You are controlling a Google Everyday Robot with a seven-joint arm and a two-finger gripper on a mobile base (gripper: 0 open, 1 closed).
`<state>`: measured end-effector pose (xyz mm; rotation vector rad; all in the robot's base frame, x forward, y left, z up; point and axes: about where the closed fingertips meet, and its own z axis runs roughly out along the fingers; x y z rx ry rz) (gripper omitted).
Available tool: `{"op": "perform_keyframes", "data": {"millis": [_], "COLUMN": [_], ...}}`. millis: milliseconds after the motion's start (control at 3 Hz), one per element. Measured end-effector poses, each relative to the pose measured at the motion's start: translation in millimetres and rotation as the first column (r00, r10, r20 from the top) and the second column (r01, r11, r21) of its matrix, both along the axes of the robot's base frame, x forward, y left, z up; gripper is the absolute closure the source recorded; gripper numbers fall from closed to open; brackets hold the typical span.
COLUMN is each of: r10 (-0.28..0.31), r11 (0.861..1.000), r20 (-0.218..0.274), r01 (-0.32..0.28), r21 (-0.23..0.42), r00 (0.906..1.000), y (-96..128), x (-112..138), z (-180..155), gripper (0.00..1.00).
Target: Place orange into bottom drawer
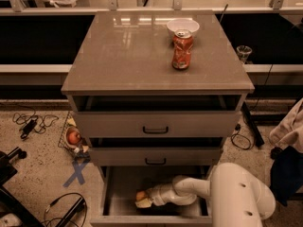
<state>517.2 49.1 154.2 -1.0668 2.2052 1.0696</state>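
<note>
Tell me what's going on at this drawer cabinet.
The robot's arm reaches down into the open bottom drawer, with the gripper right at the orange, low over the drawer floor. Whether the orange is held or already released can't be told. A soda can and a white bowl stand on the cabinet top.

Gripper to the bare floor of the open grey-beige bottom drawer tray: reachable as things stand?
Probably yes. The gripper is inside the pulled-out grey-beige bottom drawer, with the small round orange at its tip, low over the floor; nothing else shows in its way.
</note>
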Motion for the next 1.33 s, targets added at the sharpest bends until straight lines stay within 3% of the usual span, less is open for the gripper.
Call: {"op": "perform_keyframes", "data": {"millis": [333, 667, 1333], "r10": [-0.105, -0.117, -0.115], "r11": [0.994, 0.993, 0.993], "r20": [-0.067, -0.079, -0.081], "r01": [0.105, 0.117, 0.115], "r21": [-0.002, -0.003, -0.001], "r00": [0.9922, 0.99, 0.9901], "y": [-4.1, -3.5, -1.7], "x": [-3.6, -6.3, -7.6], "z": [-33.5, -38.6, -38.5], "gripper": [1.0, 0.85, 0.39]}}
